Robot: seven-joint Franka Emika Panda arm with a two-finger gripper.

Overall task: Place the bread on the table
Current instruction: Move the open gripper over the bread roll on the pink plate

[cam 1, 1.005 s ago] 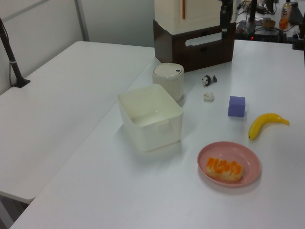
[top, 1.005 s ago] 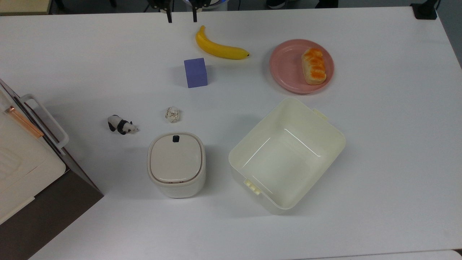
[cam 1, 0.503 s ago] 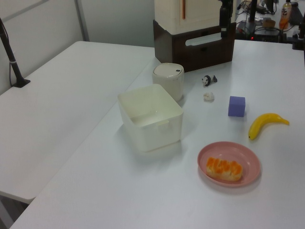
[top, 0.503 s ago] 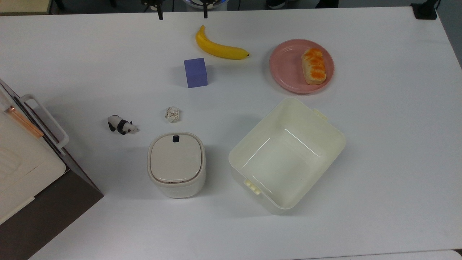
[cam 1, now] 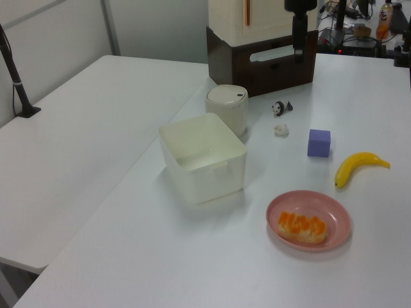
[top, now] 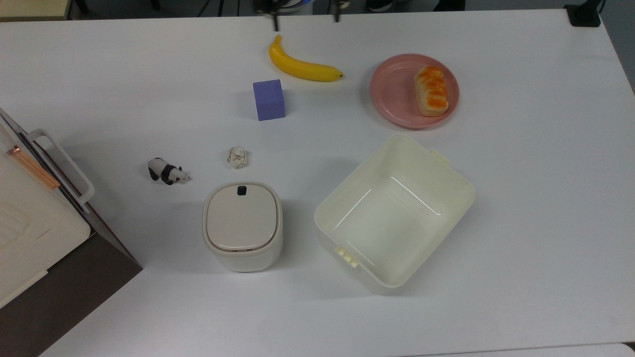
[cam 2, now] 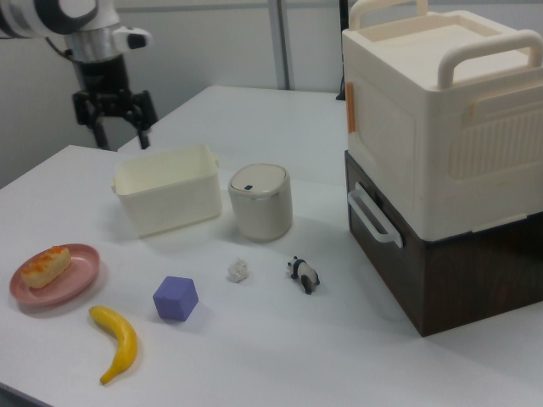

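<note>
Bread: the bread (top: 431, 91) lies on its side on the pink plate (top: 394, 94), toward the top view's right half of the dish, glazed top up; the task has not begun on it, since it must leave the plate for the table (top: 536, 198).
Gripper: the gripper (cam 2: 119, 127) hangs high above the table with its two fingers spread wide and nothing between them, a stance that suits an approach from above; in the top view its fingertips show at the far edge, above the banana (top: 302, 67).
Gap to target: gripper and bread are well apart; the arm needs to travel toward the top view's right and descend.
Free landing room: bare tabletop lies beyond the plate at the top view's right, a likely set-down spot.
Neighbours: the cream bin (top: 397, 213) sits just beside the plate; the purple block (top: 269, 99), paper ball (top: 237, 157), panda figure (top: 166, 171) and lidded canister (top: 242, 224) stand apart from the bread and should not hinder a grasp.
</note>
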